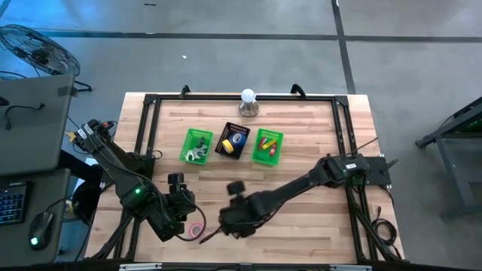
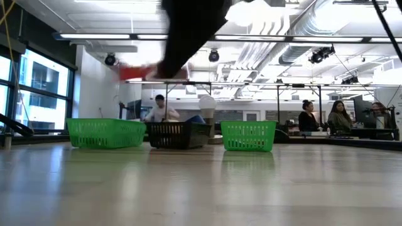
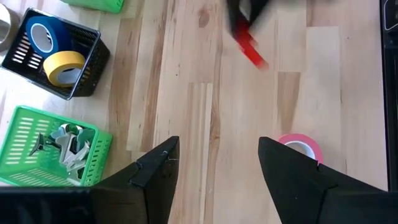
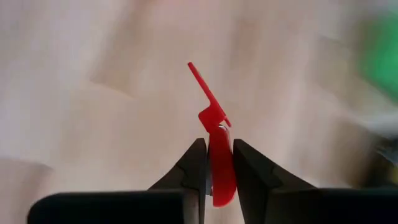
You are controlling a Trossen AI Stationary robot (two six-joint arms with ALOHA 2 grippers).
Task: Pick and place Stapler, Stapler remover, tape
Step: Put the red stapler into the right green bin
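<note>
Two dark arms fill the near half of the high view. Over the wooden table [image 1: 316,143], the left gripper [image 1: 183,213] hovers just beside one pink tape roll [image 1: 196,229] near the front edge, and the right gripper [image 1: 226,223] sits close by on the roll's other side, with a thin red stapler [image 1: 208,236] sticking out from it. Farther back stand three baskets in a row: a green basket [image 1: 197,146] on the left, a black basket [image 1: 233,141] in the middle, and a second green one [image 1: 267,147] on the right holding red and yellow items too small to name. One white bulb-like object [image 1: 248,103] stands behind them at the table's far edge.

From table height, the three baskets show again, green [image 2: 105,133], black [image 2: 178,134], green [image 2: 248,135]; one dark arm comes down from above with a blurred red piece [image 2: 135,73] beside it. Four people sit in the room behind.

Left wrist view: its two fingers [image 3: 158,171] stand well apart, holding nothing, with the pink roll [image 3: 300,147] just beside one finger. The black basket [image 3: 53,53] holds two rolls, one blue [image 3: 41,34] and one yellow [image 3: 64,67]. The green basket [image 3: 50,152] holds several pale metal staple removers [image 3: 65,146], too tangled to count. The red stapler [image 3: 250,48] hangs blurred above the bare wood.

Right wrist view: the right jaws are clamped on the red stapler [image 4: 219,155], which rises between them, its thin arm angled up.
</note>
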